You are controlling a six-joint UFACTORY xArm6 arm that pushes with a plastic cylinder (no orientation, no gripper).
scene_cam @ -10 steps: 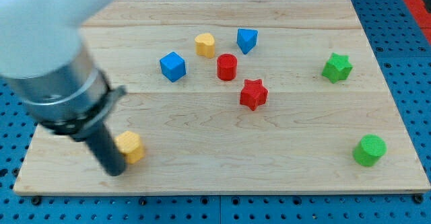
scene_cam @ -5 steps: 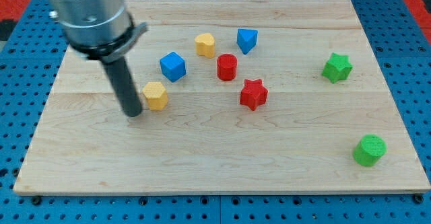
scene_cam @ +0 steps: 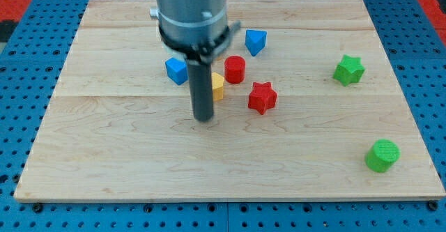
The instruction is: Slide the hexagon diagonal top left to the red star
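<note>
The yellow hexagon (scene_cam: 218, 87) lies just left of the red star (scene_cam: 262, 97) and below-left of the red cylinder (scene_cam: 235, 69); the rod covers most of it. My tip (scene_cam: 203, 118) rests on the board just below-left of the hexagon, touching or nearly touching it. The red star sits right of the board's middle.
A blue cube (scene_cam: 175, 70) is partly hidden behind the rod. A blue triangular block (scene_cam: 255, 41) lies near the top. A green star (scene_cam: 348, 70) is at the right, a green cylinder (scene_cam: 382, 155) at bottom right. The arm hides the yellow heart-like block.
My tip has swept from the bottom left up and to the right, pushing the yellow hexagon from the lower left to beside the red star. The arm now covers the other yellow block.
</note>
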